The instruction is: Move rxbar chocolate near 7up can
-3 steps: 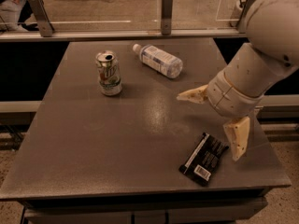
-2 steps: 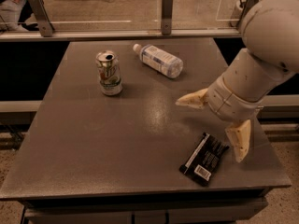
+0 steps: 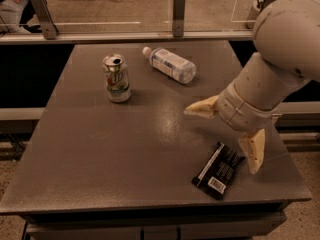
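The rxbar chocolate (image 3: pixel 218 170), a flat black wrapper with a white stripe and a barcode patch, lies near the table's front right corner. The 7up can (image 3: pixel 116 78) stands upright at the back left of the table, well apart from the bar. My gripper (image 3: pixel 225 136) hovers above the table just behind and to the right of the bar. It is open and empty. One cream finger (image 3: pixel 201 108) points left toward the table's middle and the other finger (image 3: pixel 253 150) points down beside the bar's right end.
A clear plastic bottle (image 3: pixel 169 64) with a white cap lies on its side at the back middle, right of the can. The grey table (image 3: pixel 100 159) ends close in front of the bar. A glass-railed ledge (image 3: pixel 125 29) runs behind the table.
The arm and gripper have shifted slightly toward the bar. The bar, can and bottle have not moved.
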